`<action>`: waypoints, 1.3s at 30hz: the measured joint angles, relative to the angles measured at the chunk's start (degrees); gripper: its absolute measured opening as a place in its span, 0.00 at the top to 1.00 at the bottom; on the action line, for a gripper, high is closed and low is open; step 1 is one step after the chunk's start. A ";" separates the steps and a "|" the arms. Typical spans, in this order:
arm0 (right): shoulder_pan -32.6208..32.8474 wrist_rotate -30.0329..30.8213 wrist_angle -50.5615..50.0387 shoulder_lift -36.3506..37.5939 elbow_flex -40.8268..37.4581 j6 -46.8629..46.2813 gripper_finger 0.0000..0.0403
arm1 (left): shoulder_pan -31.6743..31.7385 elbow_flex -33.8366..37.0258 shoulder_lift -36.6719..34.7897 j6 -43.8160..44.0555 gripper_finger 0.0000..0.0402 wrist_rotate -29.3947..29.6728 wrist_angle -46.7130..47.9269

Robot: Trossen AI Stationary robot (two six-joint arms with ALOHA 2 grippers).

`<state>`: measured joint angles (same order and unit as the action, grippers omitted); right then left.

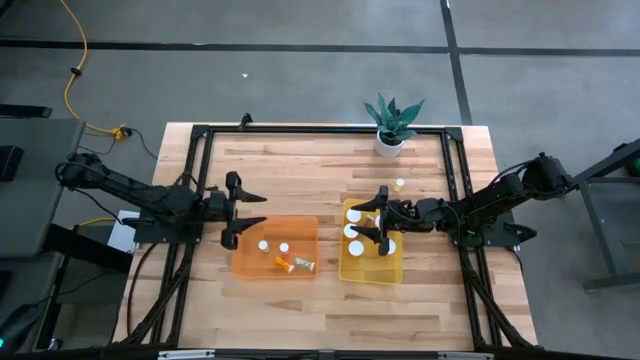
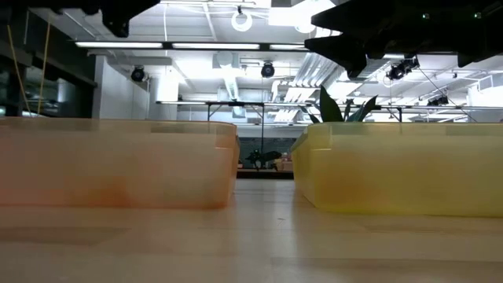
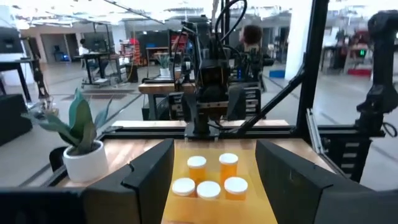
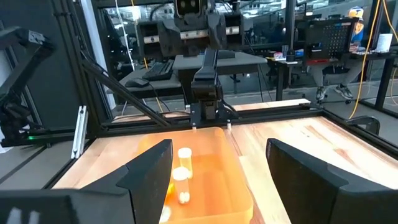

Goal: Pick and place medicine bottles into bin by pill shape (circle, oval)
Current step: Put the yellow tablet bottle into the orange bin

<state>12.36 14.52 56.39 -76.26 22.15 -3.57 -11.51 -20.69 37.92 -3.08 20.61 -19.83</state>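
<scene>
High view: both grippers, left gripper (image 1: 249,209) and right gripper (image 1: 369,219), gape empty; the light, rigid, slick amber white-capped plastic medicine bottles (image 1: 282,262) suit mid-body grasps.

Left arm (image 1: 130,195) — black throughout, chunky jointed links with rounded housings at each joint; dark cabling runs along the links.

Right arm (image 1: 500,200) — same build and colour, with a bulbous joint housing near its base.

Left end effector (image 1: 243,209) — two flat, black, blade-like fingers (image 3: 146,177) with angular edges and a matte finish.

Right end effector (image 1: 376,219) — matching pair of black fingers (image 4: 149,168), wedge-shaped, plain faces. No markings or screws can be made out on either.
</scene>
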 joint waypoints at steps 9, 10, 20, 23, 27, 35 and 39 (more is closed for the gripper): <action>0.02 2.76 2.22 -0.01 0.00 1.63 0.37 | -2.41 7.13 -1.96 3.18 0.47 7.01 -10.88; 0.02 3.41 2.18 -0.01 0.00 1.97 0.37 | -2.44 7.13 -1.98 3.33 0.47 7.10 -10.94; 0.00 4.44 2.67 -0.01 0.00 2.14 0.37 | -2.46 7.13 -1.87 2.87 0.47 5.74 -11.33; 0.00 4.44 2.83 -0.01 0.00 2.12 0.37 | -2.46 7.13 -1.87 2.90 0.47 5.71 -11.32; 0.00 4.44 2.74 -0.01 0.00 1.99 0.37 | -2.79 7.13 -2.73 2.44 0.47 5.30 -9.83; 0.07 4.19 2.52 -0.01 0.00 0.02 0.37 | -3.99 7.13 -16.00 -0.14 0.47 7.79 5.45; 0.07 3.93 1.58 0.01 0.00 -1.72 0.37 | -3.95 7.15 -25.26 1.00 0.47 8.52 16.25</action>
<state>12.43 18.46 57.97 -76.25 22.15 -5.29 -15.46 -13.54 12.66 -2.08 29.13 -3.58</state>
